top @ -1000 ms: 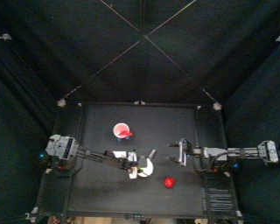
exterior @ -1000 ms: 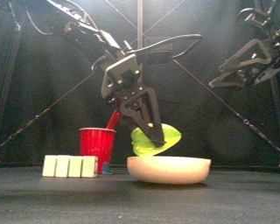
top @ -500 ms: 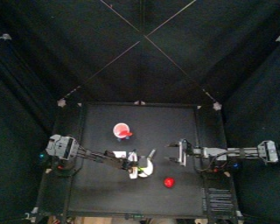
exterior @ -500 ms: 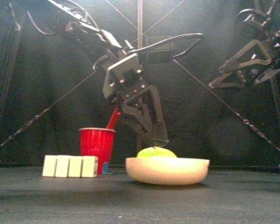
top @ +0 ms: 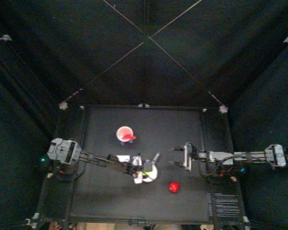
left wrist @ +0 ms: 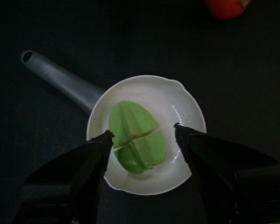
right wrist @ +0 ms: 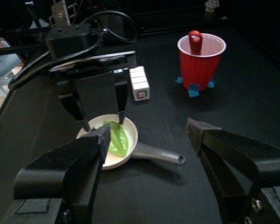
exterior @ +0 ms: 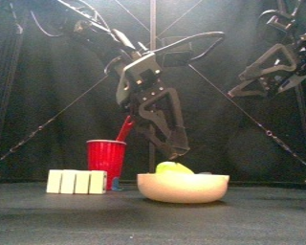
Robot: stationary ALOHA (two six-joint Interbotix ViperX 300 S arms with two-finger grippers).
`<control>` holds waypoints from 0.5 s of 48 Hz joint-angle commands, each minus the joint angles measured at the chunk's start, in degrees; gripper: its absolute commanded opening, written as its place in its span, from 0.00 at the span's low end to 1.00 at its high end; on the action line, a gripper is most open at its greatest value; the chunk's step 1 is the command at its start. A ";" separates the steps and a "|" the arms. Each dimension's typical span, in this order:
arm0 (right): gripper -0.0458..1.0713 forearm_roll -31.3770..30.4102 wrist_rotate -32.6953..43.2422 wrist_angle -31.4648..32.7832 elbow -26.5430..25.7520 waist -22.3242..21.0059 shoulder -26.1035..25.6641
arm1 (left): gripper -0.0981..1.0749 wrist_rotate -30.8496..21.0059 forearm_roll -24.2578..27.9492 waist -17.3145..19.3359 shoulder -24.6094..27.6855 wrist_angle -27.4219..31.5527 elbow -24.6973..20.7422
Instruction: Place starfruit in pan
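The yellow-green starfruit (left wrist: 139,147) lies inside the small white pan (left wrist: 185,103), whose pale handle (left wrist: 60,76) sticks out to one side. My left gripper (exterior: 175,150) hangs just above the pan with its jaws open on either side of the fruit, not touching it. In the front view the starfruit (exterior: 174,168) shows over the pan's rim (exterior: 184,188). In the top view the pan (top: 143,177) sits at the table's front middle. My right gripper (right wrist: 149,140) is open and empty, raised to the right of the pan (right wrist: 129,157).
A red cup (exterior: 106,158) with a red thing in it stands behind and left of the pan. A row of white blocks (exterior: 76,181) lies in front of the cup. A small bright red object (top: 173,188) lies front right of the pan.
A second ago my left gripper held the starfruit above the pan. It has let the fruit go into the pan and has risen a little. The right arm has not moved.
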 commanded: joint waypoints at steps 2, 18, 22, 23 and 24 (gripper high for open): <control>0.93 0.09 0.00 -0.26 -0.62 -0.09 0.09 | 0.87 0.09 -0.35 0.18 -0.53 -0.09 -1.58; 0.93 0.09 0.00 -0.26 -0.62 -0.18 0.09 | 0.87 0.09 -0.79 0.26 -0.35 0.18 -1.58; 0.93 0.09 0.00 -0.26 -0.53 -0.18 0.18 | 0.87 0.09 -1.14 0.26 -0.26 0.26 -1.58; 0.93 0.09 0.00 -0.26 -0.53 -0.18 0.26 | 0.87 0.09 -1.32 0.26 -0.18 0.26 -1.58; 0.93 0.18 0.00 -0.26 -0.53 -0.18 0.35 | 0.87 0.09 -1.67 0.26 -0.18 0.44 -1.67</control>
